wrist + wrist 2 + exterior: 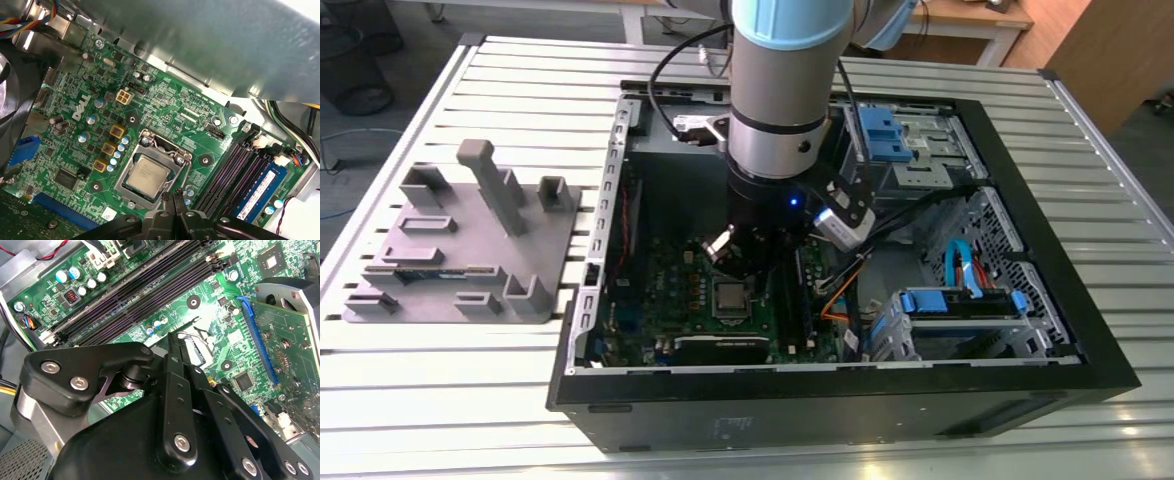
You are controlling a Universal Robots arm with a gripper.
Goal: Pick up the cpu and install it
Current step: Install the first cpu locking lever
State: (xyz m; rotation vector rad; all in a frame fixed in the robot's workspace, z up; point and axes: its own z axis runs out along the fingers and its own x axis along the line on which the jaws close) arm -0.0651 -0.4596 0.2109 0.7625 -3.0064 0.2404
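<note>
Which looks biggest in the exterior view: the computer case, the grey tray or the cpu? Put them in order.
Largest to smallest, as they look in the exterior view:
1. Computer case
2. Grey tray
3. Cpu, a small square sitting in its socket on the green board, below the gripper

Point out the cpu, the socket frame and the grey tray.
cpu (145,177): first wrist view, middle of its metal top.
socket frame (159,143): first wrist view, its upper bar.
grey tray (447,240): exterior view, flat base.
</note>
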